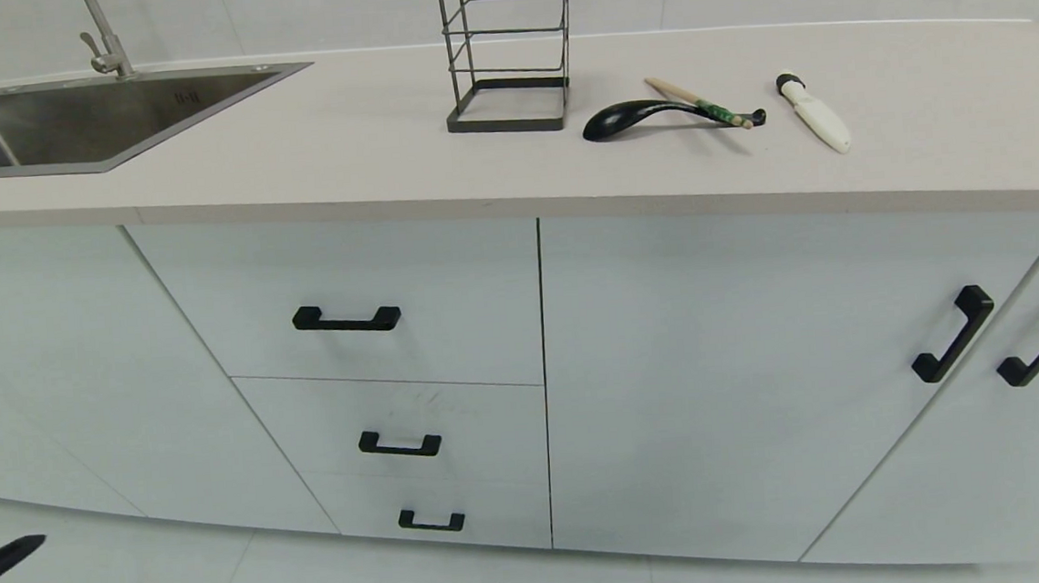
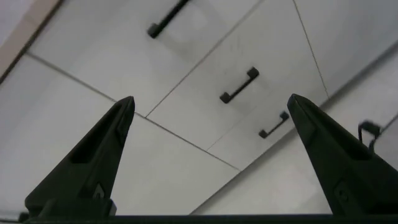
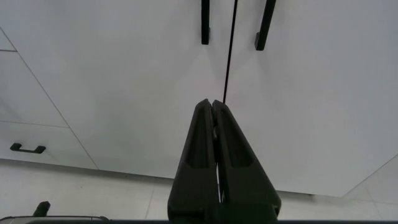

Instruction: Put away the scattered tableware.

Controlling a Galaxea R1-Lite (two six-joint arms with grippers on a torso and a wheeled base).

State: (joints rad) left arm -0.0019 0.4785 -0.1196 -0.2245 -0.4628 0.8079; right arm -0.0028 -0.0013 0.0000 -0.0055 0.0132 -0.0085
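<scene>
Spoon point(image 1: 610, 124) lies on counter point(image 1: 291, 161), right of rack point(image 1: 504, 126). Right gripper point(image 3: 212, 102), pressed together and empty, is probably nearer. Left gripper point(image 2: 211, 99) is spread wide, empty.

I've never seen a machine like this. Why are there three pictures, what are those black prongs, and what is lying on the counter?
This is a robot on wheels with two arms, and it carries three cameras. The large picture comes from the camera on its head, looking down at a kitchen counter. On the counter lie a black spoon, wooden chopsticks that cross the spoon's handle, and a white-handled utensil. A wire rack stands next to them, and a sink is set in farther left.

The two smaller pictures come from cameras on the wrists. The black prongs are the fingers of each claw. The left claw is spread open and the right claw is pressed shut. Both face the cupboard fronts below the counter, and neither holds anything.
</scene>
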